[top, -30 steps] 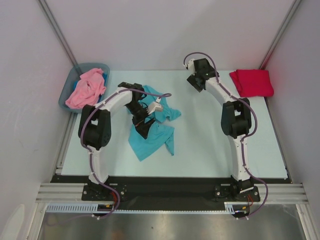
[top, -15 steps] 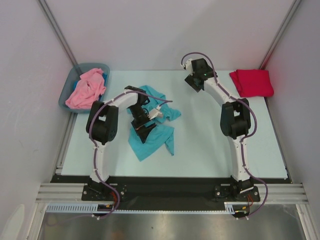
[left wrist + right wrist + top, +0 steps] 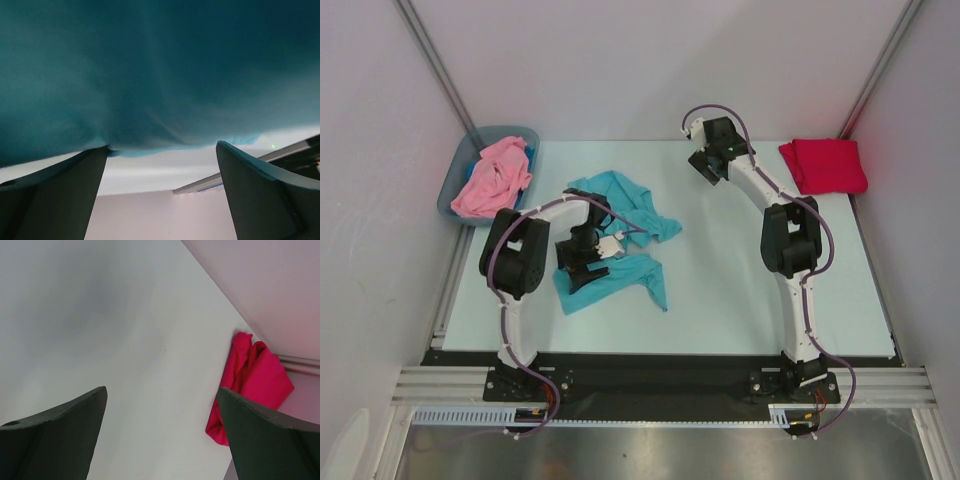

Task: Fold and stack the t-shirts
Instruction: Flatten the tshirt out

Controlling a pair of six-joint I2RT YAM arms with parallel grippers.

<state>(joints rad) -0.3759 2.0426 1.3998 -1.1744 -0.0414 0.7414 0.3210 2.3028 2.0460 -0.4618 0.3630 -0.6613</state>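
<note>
Left gripper (image 3: 576, 277), jaws wide and low over the crumpled teal t-shirt (image 3: 638, 205) at centre-left, has swung leftward, shifting the lower cloth with it, which looks like spreading, not yet folding; right gripper (image 3: 708, 168), equally wide, hangs near the folded red t-shirt (image 3: 823, 165) at upper right.

Four shirts: one teal shirt (image 3: 642, 276), one red shirt (image 3: 823, 165), one pink shirt (image 3: 492, 180), one blue shirt; one bin (image 3: 506, 130); two arms, one left arm (image 3: 510, 265) and one right arm (image 3: 790, 240); two purple cables (image 3: 710, 108), one per arm; one table (image 3: 740, 300).
</note>
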